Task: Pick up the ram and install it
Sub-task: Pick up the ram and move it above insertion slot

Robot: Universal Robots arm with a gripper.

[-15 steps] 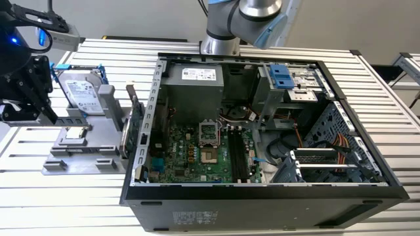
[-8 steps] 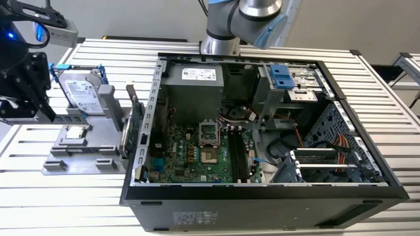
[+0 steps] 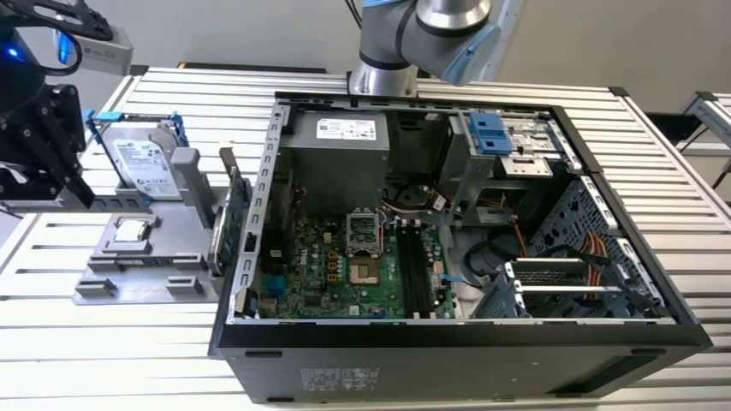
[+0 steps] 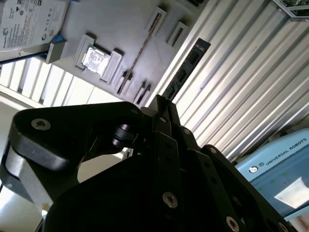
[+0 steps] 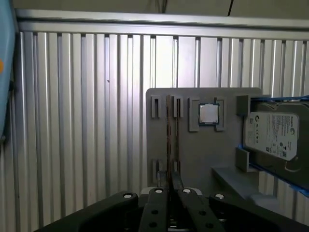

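My gripper [image 4: 163, 105] is shut on the ram [image 4: 186, 72], a thin dark stick with chips that juts out past the fingertips. In the first wrist view the ram [image 5: 168, 140] appears edge-on as a thin line rising from the gripper [image 5: 171, 182], above the grey fixture [image 5: 193, 150]. In the exterior view the black gripper [image 3: 75, 193] hangs at the far left, beside the fixture [image 3: 137, 282] and well away from the open computer case [image 3: 457, 351]. The motherboard's long memory slots [image 3: 413, 274] lie inside the case.
The fixture carries a hard drive [image 3: 143, 167] in a blue frame and a square silver processor [image 3: 133, 229]. Another thin stick [image 4: 140, 50] stands on edge in a fixture slot. A green expansion card [image 3: 236, 214] stands between fixture and case. Ribbed metal tabletop [image 3: 115, 360] surrounds everything.
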